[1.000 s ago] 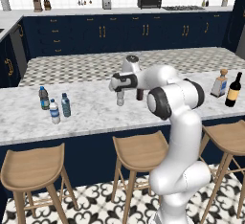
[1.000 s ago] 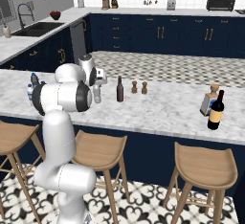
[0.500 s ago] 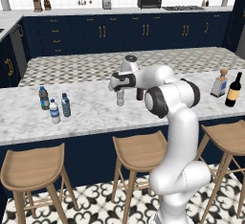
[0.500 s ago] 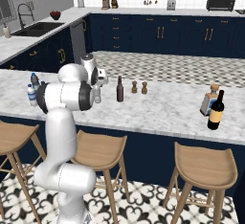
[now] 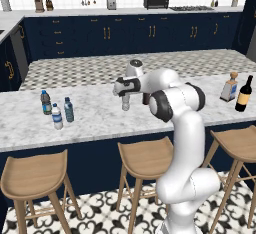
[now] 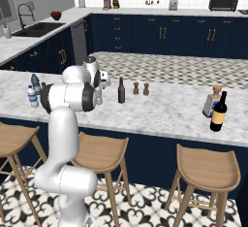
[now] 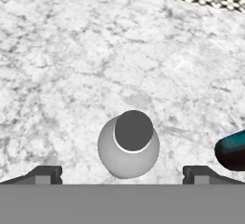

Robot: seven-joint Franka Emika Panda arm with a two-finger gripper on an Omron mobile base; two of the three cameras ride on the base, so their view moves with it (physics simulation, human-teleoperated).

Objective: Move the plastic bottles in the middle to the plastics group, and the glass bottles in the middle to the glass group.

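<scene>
Over the last second my wrist has swung a little left, so my gripper [image 7: 122,175] now hangs straight above the clear greyish plastic bottle with its cap [image 7: 129,144], on the white marble counter [image 7: 72,65] mid-island. My jaws stand wide, holding nothing. I judge I am lined up to descend on it. 3 small plastic bottles [image 5: 56,110] already stand together far left.
</scene>
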